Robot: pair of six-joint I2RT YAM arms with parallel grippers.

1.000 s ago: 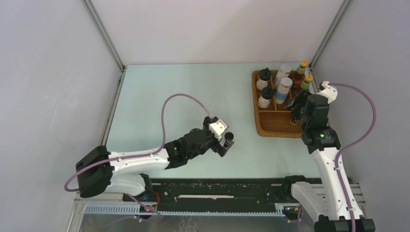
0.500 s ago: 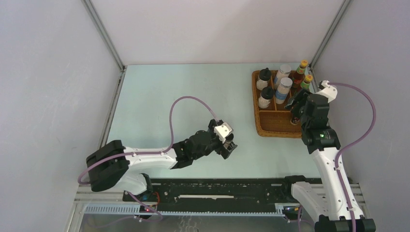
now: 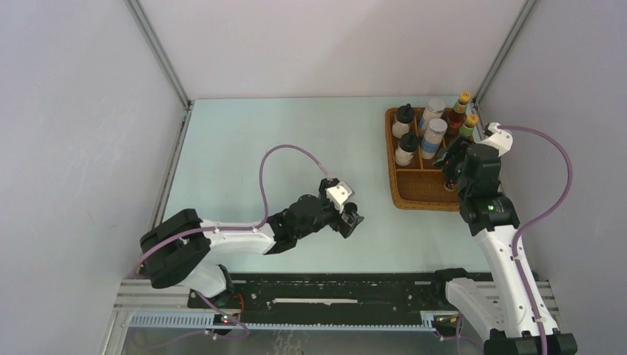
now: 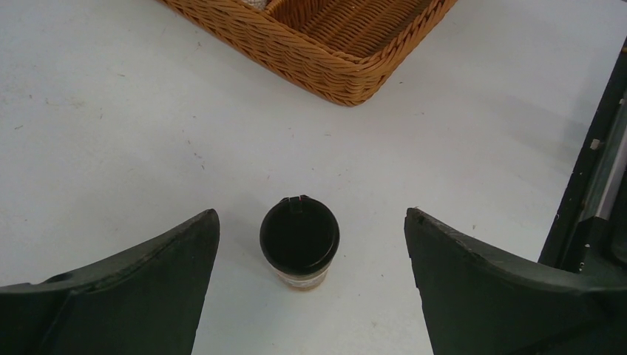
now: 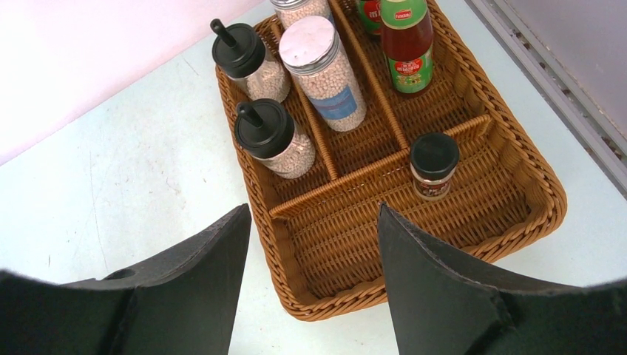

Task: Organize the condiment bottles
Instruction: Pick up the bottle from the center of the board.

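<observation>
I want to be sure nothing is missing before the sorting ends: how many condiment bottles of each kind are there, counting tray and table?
Red sauce bottles: 2
Silver-lidded jars: 2
Black-lidded white jars: 2
Tiny dark jars: 2
Total: 8

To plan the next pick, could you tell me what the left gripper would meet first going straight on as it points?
Probably the tiny dark jar, upright on the table just ahead of the open fingers of the left gripper; the wicker tray lies farther on.
</observation>
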